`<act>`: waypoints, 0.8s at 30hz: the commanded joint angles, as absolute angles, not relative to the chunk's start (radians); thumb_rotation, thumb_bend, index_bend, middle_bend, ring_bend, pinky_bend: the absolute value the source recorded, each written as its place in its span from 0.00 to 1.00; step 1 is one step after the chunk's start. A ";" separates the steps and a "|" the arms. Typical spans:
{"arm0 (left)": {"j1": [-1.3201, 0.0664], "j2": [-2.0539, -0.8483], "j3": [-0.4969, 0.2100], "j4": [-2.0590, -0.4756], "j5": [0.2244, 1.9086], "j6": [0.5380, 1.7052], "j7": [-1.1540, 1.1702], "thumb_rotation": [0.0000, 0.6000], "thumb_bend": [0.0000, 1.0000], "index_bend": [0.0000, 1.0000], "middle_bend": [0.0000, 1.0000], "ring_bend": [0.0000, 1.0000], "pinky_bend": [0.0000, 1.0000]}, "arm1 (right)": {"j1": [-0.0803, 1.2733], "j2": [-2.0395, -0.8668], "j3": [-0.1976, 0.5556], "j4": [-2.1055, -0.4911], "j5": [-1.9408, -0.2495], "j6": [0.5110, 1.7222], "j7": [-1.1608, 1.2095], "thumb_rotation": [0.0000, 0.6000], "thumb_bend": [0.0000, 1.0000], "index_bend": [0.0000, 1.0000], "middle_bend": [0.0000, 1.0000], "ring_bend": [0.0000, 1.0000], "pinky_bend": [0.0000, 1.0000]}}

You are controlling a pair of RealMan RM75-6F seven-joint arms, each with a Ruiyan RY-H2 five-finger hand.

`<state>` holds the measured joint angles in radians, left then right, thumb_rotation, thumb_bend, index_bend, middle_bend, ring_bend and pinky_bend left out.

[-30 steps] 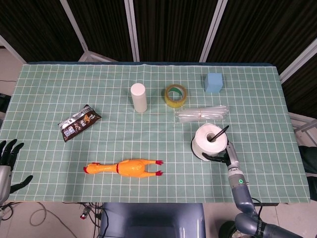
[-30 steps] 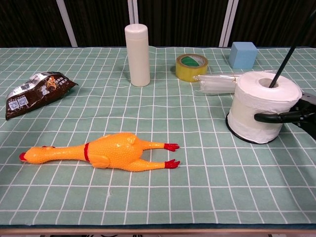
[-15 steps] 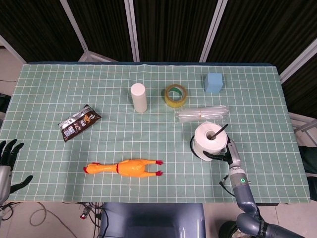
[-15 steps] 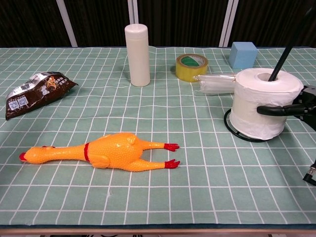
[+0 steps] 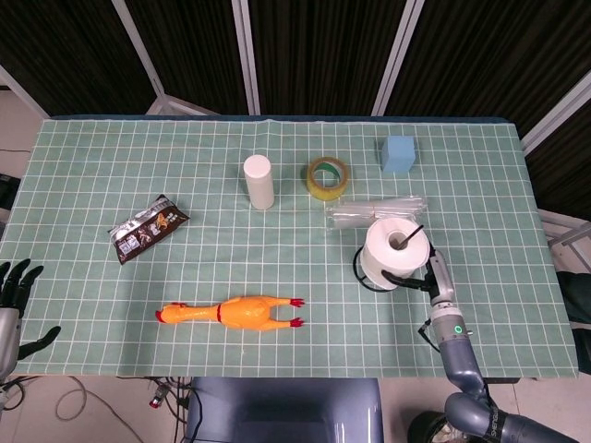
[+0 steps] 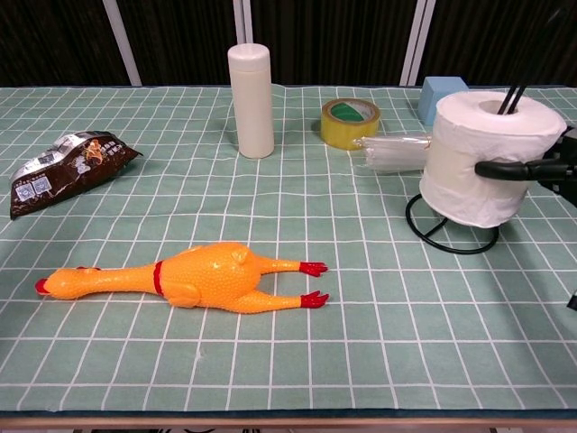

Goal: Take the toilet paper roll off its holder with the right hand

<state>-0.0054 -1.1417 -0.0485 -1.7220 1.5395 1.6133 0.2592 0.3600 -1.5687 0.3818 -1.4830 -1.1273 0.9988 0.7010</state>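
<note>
Toilet paper roll (image 6: 478,155) hangs at the right of the chest view, grasped by the right hand (image 6: 541,171) and raised clear of the holder (image 6: 451,236) base, with the black rod through its core. The left hand (image 5: 14,295), lower left in the head view, holds nothing, fingers spread.

The right hand (image 5: 432,275) reaches forward from its arm at the near right edge of the tabletop (image 5: 83,203). Its dark fingers (image 6: 505,169) wrap around a roll (image 6: 478,153) and hold it up. The left hand (image 5: 13,284) rests by the near left corner, fingers spread, holding nothing.
</note>
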 commanded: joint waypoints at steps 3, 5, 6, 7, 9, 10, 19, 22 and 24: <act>-0.005 -1.142 -0.047 -1.723 1.542 1.614 0.260 1.00 0.04 0.14 0.05 0.00 0.00 | 0.365 -1.510 0.423 -1.551 -1.118 1.006 0.695 1.00 0.02 0.20 0.18 0.01 0.00; -0.005 -1.142 -0.046 -1.723 1.542 1.614 0.261 1.00 0.04 0.14 0.05 0.00 0.00 | 0.366 -1.487 0.437 -1.575 -1.117 1.013 0.686 1.00 0.02 0.20 0.18 0.01 0.00; -0.004 -1.142 -0.046 -1.723 1.542 1.614 0.261 1.00 0.04 0.14 0.05 0.00 0.00 | 0.367 -1.478 0.444 -1.585 -1.116 1.015 0.682 1.00 0.02 0.20 0.18 0.01 0.00; -0.004 -1.142 -0.046 -1.723 1.542 1.614 0.262 1.00 0.04 0.14 0.05 0.00 0.00 | 0.368 -1.464 0.452 -1.599 -1.112 1.015 0.678 1.00 0.02 0.20 0.18 0.01 0.00; -0.004 -1.142 -0.046 -1.723 1.542 1.614 0.262 1.00 0.04 0.14 0.05 0.00 0.00 | 0.371 -1.433 0.475 -1.631 -1.102 1.017 0.672 1.00 0.02 0.20 0.18 0.01 0.00; -0.004 -1.142 -0.046 -1.724 1.541 1.614 0.262 1.00 0.04 0.14 0.05 0.00 0.00 | 0.373 -1.418 0.484 -1.646 -1.095 1.014 0.669 1.00 0.02 0.20 0.18 0.01 0.00; -0.005 -1.143 -0.044 -1.725 1.543 1.611 0.267 1.00 0.04 0.14 0.05 0.00 0.00 | 0.396 -1.265 0.591 -1.775 -1.017 1.003 0.623 1.00 0.02 0.20 0.18 0.01 0.00; -0.005 -1.143 -0.044 -1.726 1.542 1.610 0.268 1.00 0.04 0.14 0.05 0.00 0.00 | 0.404 -1.211 0.624 -1.815 -0.986 0.999 0.595 1.00 0.02 0.20 0.18 0.01 0.00; -0.005 -1.144 -0.044 -1.726 1.540 1.609 0.269 1.00 0.04 0.14 0.05 0.00 0.00 | 0.406 -1.169 0.644 -1.847 -0.961 0.992 0.582 1.00 0.02 0.20 0.18 0.01 0.00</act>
<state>-0.0053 -1.1438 -0.0444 -1.7256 1.5401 1.6089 0.2686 0.4000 -1.2024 0.6230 -1.8174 -0.9828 0.9985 0.6003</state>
